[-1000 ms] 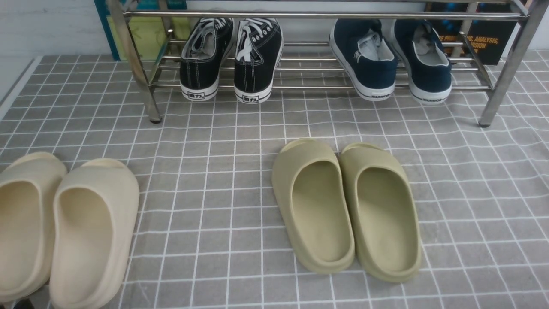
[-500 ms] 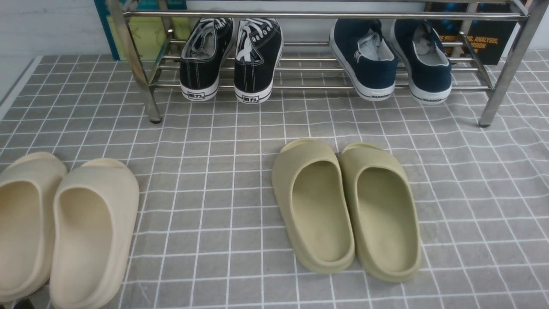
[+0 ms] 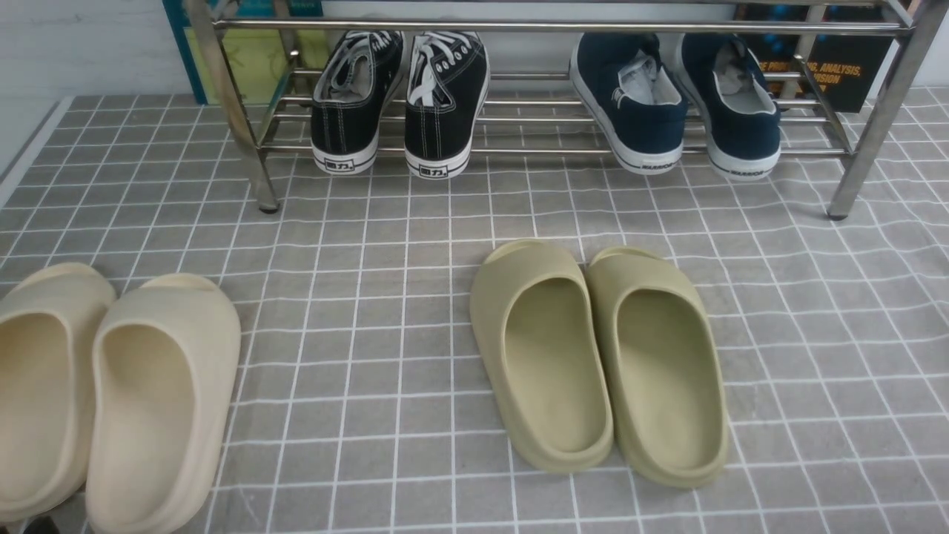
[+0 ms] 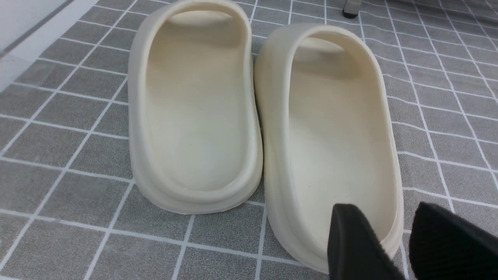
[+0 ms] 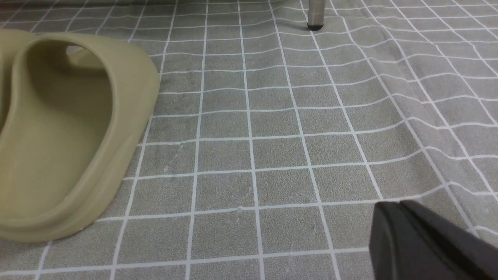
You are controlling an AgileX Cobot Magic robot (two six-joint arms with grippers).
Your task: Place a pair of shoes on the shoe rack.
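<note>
Two navy-blue slip-on shoes rest side by side on the right part of the silver shoe rack, heels toward me. Only the tips of my left gripper show in the front view. In the left wrist view my left gripper is open, its black fingertips apart above the heel rim of a cream slide. In the right wrist view my right gripper is shut and empty, low over the tiled cloth, far from the shoes.
Black lace-up sneakers stand on the rack's left part. Olive slides lie on the grey checked cloth at the centre, cream slides at the front left. One rack leg stands ahead of the right gripper. Boxes stand behind the rack.
</note>
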